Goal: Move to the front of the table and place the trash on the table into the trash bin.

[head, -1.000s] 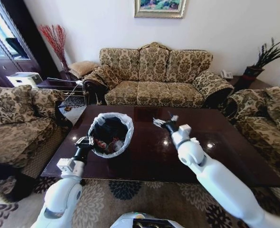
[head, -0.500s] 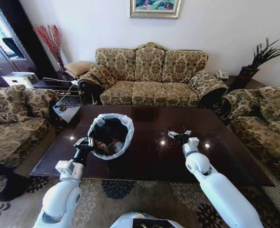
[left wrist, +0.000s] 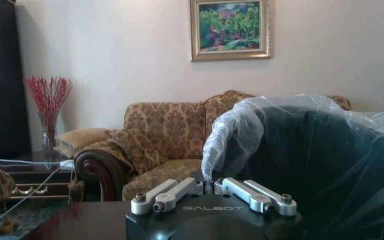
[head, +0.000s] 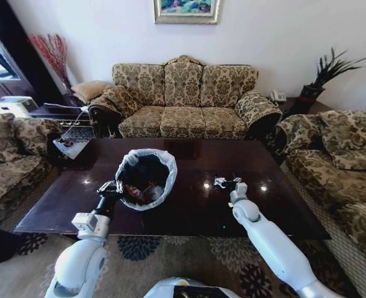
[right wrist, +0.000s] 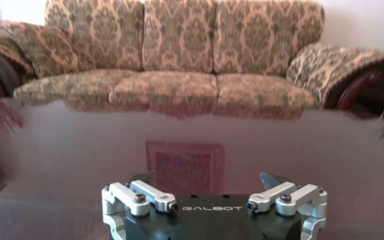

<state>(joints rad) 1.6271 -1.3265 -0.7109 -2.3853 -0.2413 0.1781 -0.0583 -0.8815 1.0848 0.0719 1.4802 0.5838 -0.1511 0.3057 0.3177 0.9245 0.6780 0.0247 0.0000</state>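
Note:
The trash bin (head: 147,175), black with a white bag folded over its rim, is held up by my left gripper over the table (head: 189,208) left of centre. Inside it lies trash (head: 139,191), red and white pieces. My left gripper (head: 110,187) is at the bin's near left rim, shut on the bag edge. The left wrist view shows that gripper (left wrist: 209,186) with its fingers drawn together against the bin (left wrist: 312,150). My right gripper (head: 224,182) hovers low over the bare table right of the bin, open and holding nothing. In the right wrist view the right gripper (right wrist: 207,179) has its fingers spread over the glossy wood.
A patterned sofa (head: 183,105) runs along the far side of the table. An armchair (head: 344,167) stands to the right and another sofa (head: 9,155) to the left. A patterned rug (head: 139,248) lies under the table's near edge.
The whole head view has shifted, so the camera moved. My right arm has come down low over the table. The left gripper stays at the bin's rim.

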